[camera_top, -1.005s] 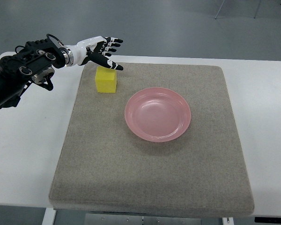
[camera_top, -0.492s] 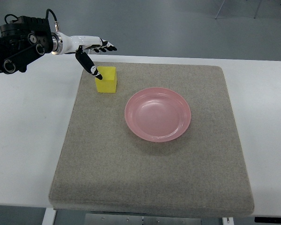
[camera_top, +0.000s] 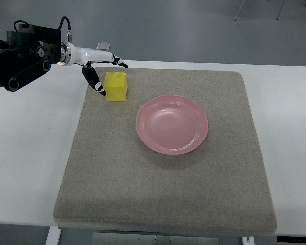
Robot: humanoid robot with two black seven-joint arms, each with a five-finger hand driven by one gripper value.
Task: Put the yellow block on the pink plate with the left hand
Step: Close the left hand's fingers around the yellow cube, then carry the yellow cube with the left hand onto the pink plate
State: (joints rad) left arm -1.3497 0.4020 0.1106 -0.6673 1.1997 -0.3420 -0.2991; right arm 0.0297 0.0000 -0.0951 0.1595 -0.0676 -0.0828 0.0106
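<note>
Left hand (camera_top: 103, 69) open around yellow block (camera_top: 116, 86), beside pink plate (camera_top: 172, 124).

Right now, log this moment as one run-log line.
left hand: open, straddling block, no grasp yet | block: on mat, left of plate | plate: empty, mid-mat | right hand: not in view
</note>
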